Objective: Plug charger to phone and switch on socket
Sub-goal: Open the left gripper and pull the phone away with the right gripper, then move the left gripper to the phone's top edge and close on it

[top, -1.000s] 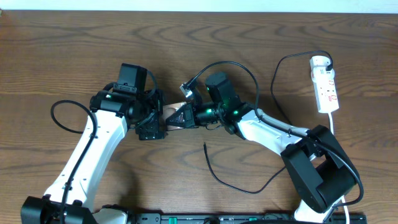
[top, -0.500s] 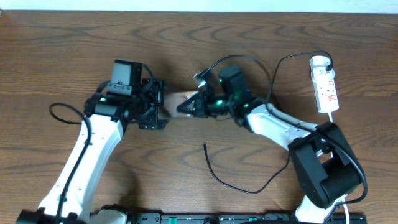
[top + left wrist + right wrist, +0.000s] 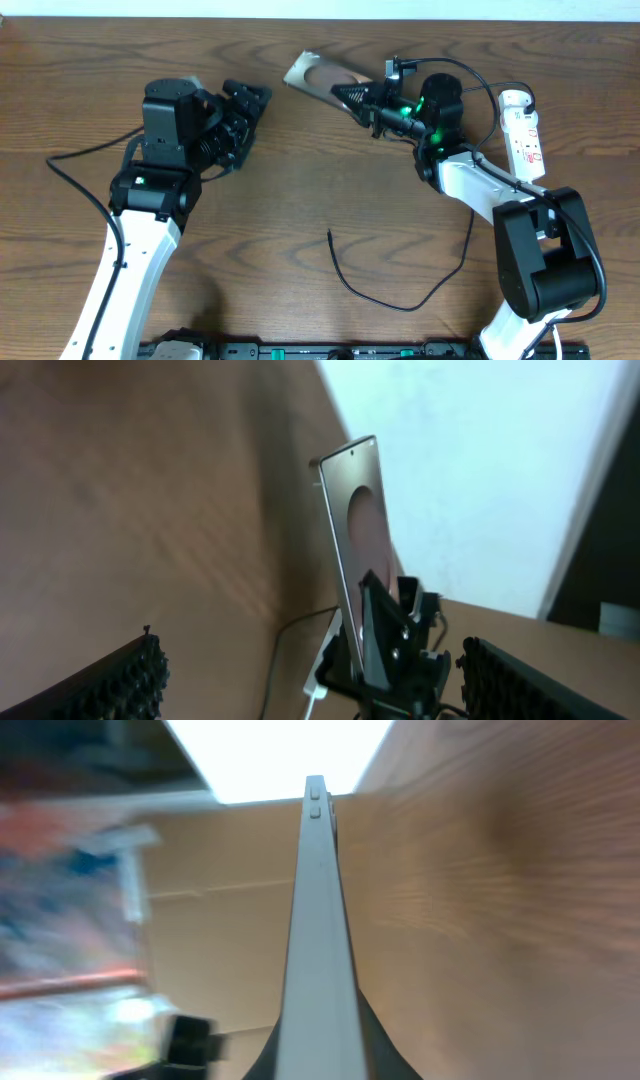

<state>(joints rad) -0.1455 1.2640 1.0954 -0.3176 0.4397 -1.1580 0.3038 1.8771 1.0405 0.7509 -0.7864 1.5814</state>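
Gripping phone [image 3: 310, 73], right pincer [image 3: 350, 94]; lettering unreadable

Bench [image 3: 300, 200] centre: bare wood, passable between the left gripper [image 3: 248, 122] and the phone [image 3: 318, 75]. The phone stands raised at the far side, clamped in the right gripper [image 3: 358, 95]. The charger [image 3: 380, 298] loops across the near centre. The socket [image 3: 526, 140] lies far right. The right arm [image 3: 480, 185] runs just beside it, obstructing approach from the left.

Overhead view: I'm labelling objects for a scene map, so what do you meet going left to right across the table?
The left pincer → phone → socket. The charger overlaps the phone's span, so it's left out.
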